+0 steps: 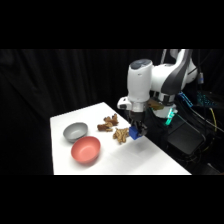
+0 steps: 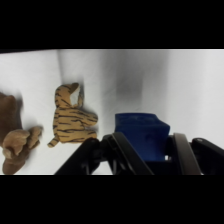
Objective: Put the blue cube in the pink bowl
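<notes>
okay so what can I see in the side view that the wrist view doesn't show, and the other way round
Only the side view shows the pink bowl, the grey bowl beside it, the arm and the table's edges. Only the wrist view shows that one brown piece is a tiger-striped toy, with plain brown lumps at its left. Both show the blue cube between the fingers of the gripper, and the white tabletop.

A: What carries everything under my arm?
B: A flat white rectangular table [image 1: 150,162].
A: And directly on it?
B: A round salmon-pink matte bowl [image 1: 85,150], a smaller grey metallic bowl [image 1: 75,131] just behind it, a tiger-striped orange toy figure [image 2: 70,117] and brown lumpy pieces [image 2: 19,142] beside that.
</notes>
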Tool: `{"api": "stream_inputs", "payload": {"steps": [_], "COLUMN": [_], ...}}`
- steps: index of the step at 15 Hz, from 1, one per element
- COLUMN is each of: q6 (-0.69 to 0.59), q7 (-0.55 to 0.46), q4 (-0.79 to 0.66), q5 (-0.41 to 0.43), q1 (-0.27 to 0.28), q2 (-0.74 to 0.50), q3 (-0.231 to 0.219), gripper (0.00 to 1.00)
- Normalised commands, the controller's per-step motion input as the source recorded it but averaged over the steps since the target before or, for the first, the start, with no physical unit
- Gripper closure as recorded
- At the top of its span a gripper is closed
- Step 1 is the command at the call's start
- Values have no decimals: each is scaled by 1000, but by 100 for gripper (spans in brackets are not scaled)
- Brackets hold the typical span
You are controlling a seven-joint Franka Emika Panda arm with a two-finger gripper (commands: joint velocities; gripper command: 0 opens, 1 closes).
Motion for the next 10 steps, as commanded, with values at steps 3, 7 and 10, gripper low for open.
{"api": "stream_inputs", "payload": {"steps": [3, 7, 10], "q6": [-318, -300, -282], "q7": [-297, -311, -275], "q4": [196, 336, 455], "q5": [95, 109, 86], "q1": [-185, -174, -146], "q2": [-180, 8, 182], "q3": [51, -12, -41], "gripper": [77, 77, 77]}}
